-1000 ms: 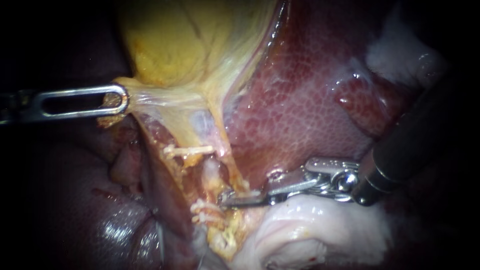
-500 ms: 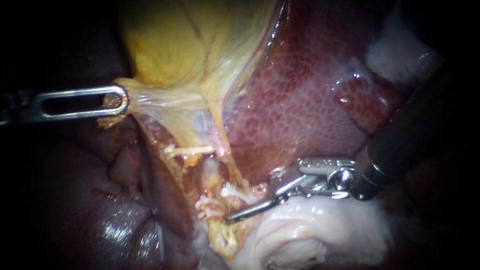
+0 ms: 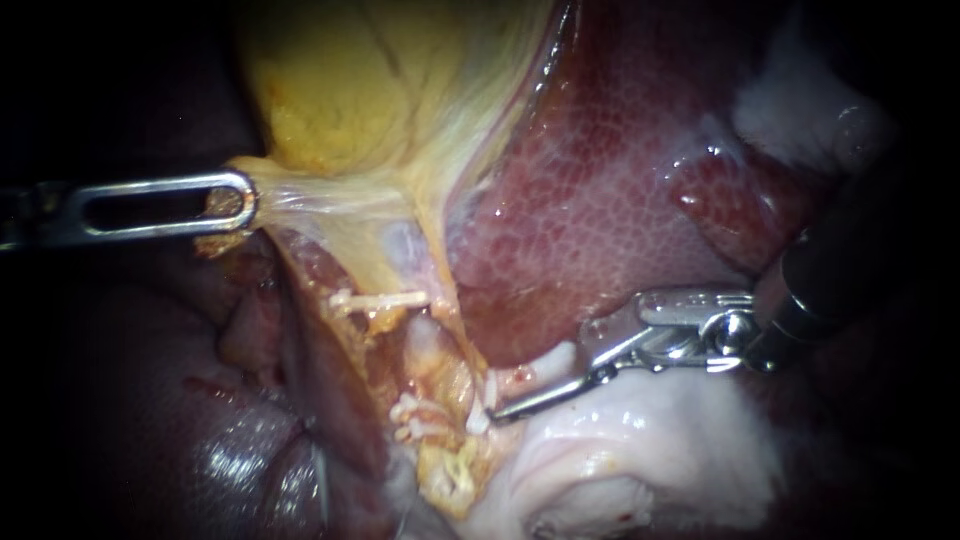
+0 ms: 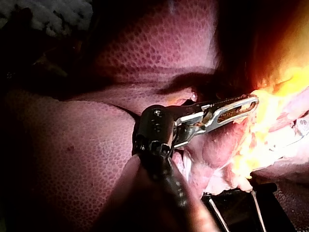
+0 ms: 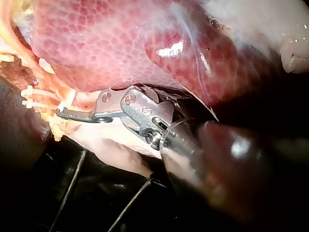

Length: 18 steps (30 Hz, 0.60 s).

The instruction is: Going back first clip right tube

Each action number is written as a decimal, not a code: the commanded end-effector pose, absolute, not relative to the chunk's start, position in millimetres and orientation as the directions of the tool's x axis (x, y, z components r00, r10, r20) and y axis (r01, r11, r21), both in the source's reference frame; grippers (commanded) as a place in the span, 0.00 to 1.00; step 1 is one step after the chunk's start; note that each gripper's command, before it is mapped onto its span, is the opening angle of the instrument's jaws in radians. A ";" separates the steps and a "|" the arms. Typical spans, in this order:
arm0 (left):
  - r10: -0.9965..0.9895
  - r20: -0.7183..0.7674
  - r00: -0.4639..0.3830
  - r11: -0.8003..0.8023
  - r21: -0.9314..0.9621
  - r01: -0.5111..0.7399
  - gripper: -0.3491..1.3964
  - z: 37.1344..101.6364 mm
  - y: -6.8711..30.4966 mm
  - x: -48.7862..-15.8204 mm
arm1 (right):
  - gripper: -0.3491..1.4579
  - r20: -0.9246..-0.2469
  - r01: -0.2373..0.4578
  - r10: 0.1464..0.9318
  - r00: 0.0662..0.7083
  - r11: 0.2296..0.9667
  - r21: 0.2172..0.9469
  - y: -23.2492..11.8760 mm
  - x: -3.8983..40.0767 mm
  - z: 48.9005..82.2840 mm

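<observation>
Left instrument (image 3: 236,200) enters from the left. Its slotted jaws are closed tight on the lower edge of the gallbladder (image 3: 380,90), and a yellow sheet of tissue is drawn taut toward it.

Right instrument (image 3: 535,393) enters from the right and lies low in the groove between the liver (image 3: 620,200) and a pale white fold (image 3: 650,450). Its jaws are parted, with a gap showing back near the hinge. The long thin lower jaw points at the tubes. Nothing is held between them.

New clip (image 3: 483,402): white, set across the right tube (image 3: 445,368), just beside the tip of the lower jaw. I cannot tell whether the jaw touches it.

Other clips: a lower white cluster (image 3: 415,418) sits just left of the new clip on the neighbouring strand. One more white clip (image 3: 380,298) lies higher up, crossways under the taut yellow sheet.

Obstructions: the dark red rim of the liver overhangs the right instrument's hinge from above. The pale fold crowds it from below, and the lower jaw rests along that fold. Ragged yellow fat (image 3: 450,470) hangs beneath the clipped area. In the right wrist view, thin wires (image 5: 70,188) run over a dark surface under the tissue.
</observation>
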State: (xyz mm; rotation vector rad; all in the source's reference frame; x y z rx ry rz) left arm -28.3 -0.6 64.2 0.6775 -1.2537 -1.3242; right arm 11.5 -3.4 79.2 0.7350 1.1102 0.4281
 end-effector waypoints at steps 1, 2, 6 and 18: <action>-0.940 0.276 -0.200 0.201 0.923 0.327 0.00 64.2 -0.6 -28.3 | 0.52 -0.649 0.044 0.647 0.400 0.694 0.719 -3.5 11.7 79.1; -0.940 0.276 -0.200 0.201 0.923 0.327 0.00 64.2 -0.6 -28.3 | 0.52 -0.649 0.044 0.647 0.400 0.694 0.719 -3.6 11.7 79.0; -0.940 0.276 -0.200 0.202 0.923 0.327 0.00 64.2 -0.6 -28.3 | 0.52 -0.648 0.042 0.648 0.400 0.694 0.719 -3.7 12.0 78.8; -0.940 0.276 -0.201 0.201 0.923 0.327 0.00 64.2 -0.6 -28.4 | 0.52 -0.647 0.040 0.650 0.398 0.693 0.720 -4.9 14.5 78.0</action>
